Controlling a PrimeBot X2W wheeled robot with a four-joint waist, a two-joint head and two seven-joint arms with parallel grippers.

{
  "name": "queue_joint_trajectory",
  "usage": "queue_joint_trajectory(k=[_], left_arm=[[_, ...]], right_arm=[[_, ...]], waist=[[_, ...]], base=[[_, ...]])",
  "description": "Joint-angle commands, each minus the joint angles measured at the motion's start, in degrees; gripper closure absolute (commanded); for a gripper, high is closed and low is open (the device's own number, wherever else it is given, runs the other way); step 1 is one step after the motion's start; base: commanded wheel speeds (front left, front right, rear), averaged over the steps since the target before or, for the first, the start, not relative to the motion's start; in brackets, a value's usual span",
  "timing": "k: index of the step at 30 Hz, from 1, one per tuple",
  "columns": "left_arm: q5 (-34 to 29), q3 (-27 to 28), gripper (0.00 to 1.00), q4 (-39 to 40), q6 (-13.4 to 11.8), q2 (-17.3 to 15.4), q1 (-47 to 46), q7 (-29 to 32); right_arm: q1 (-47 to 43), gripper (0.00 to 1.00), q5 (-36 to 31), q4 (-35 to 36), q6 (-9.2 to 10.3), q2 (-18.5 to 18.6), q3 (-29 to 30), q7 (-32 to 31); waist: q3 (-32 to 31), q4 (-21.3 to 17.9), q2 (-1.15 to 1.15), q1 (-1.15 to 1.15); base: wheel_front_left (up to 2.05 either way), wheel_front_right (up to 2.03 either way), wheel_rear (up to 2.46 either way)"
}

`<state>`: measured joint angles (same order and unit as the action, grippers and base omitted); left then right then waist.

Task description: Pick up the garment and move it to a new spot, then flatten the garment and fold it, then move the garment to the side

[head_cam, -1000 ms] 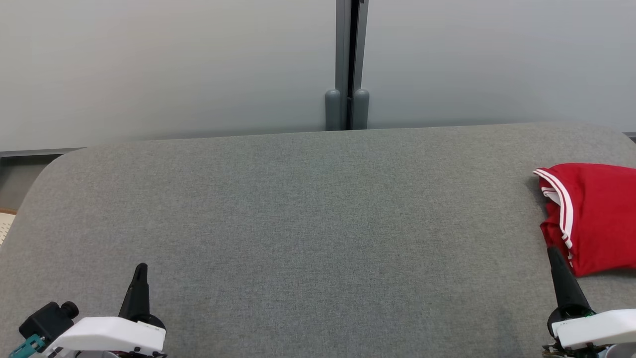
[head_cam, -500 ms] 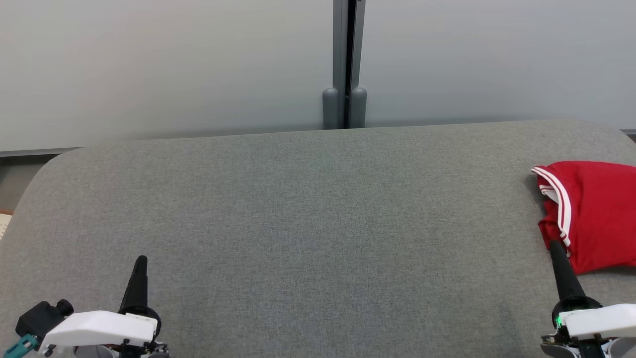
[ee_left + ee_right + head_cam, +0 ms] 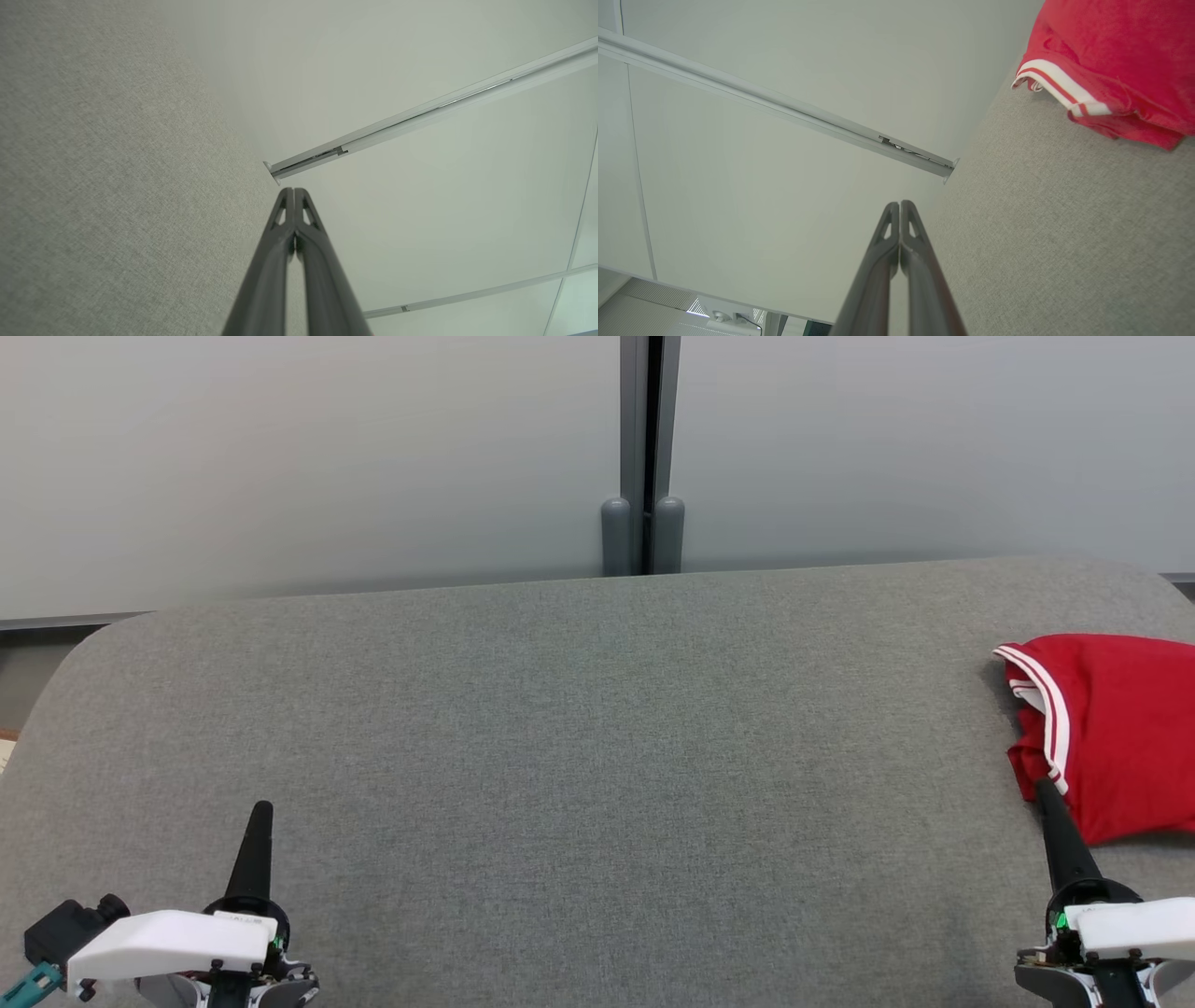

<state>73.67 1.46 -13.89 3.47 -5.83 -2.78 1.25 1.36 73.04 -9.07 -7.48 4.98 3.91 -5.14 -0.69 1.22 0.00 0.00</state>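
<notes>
Left end effector (image 3: 260,817) and right end effector (image 3: 1047,795) hover above the near corners of the table (image 3: 560,737), each pinched fully closed with nothing in it. In the head view the right one's tip lines up with the near corner of the garment (image 3: 1116,733), but the right wrist view shows cloth and tip apart.

The garment is a red piece with white-striped trim. It lies bunched into a compact, layered bundle at the table's far right, partly cut off by the picture's edge. Beyond it stands a pale wall (image 3: 280,457).

I judge this fits two stages: a bundle waiting at the side to be picked up, or one folded and set aside. The pictures do not settle which. Any further handling would suit the nearer right end effector, which would need to open before taking cloth.
</notes>
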Motion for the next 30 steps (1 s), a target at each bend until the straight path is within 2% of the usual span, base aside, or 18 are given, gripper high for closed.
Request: queue_joint_trajectory(k=[1, 30], left_arm=[[1.0, 0.6, 1.0, 0.3, 0.5, -0.1, -1.5, 0.3], [13.0, 3.9, 1.0, 0.0, 3.1, 2.0, -3.0, 3.8]], right_arm=[[1.1, 1.0, 1.3, -0.1, -0.02, 0.1, 0.3, -0.2], [3.9, 1.0, 13.9, -3.5, -0.02, -1.1, 1.6, -0.8]], waist=[[0.0, 0.0, 0.0, 0.0], [0.6, -0.8, 0.0, 0.0]], base=[[0.0, 0.0, 0.0], [0.0, 0.0, 0.0]])
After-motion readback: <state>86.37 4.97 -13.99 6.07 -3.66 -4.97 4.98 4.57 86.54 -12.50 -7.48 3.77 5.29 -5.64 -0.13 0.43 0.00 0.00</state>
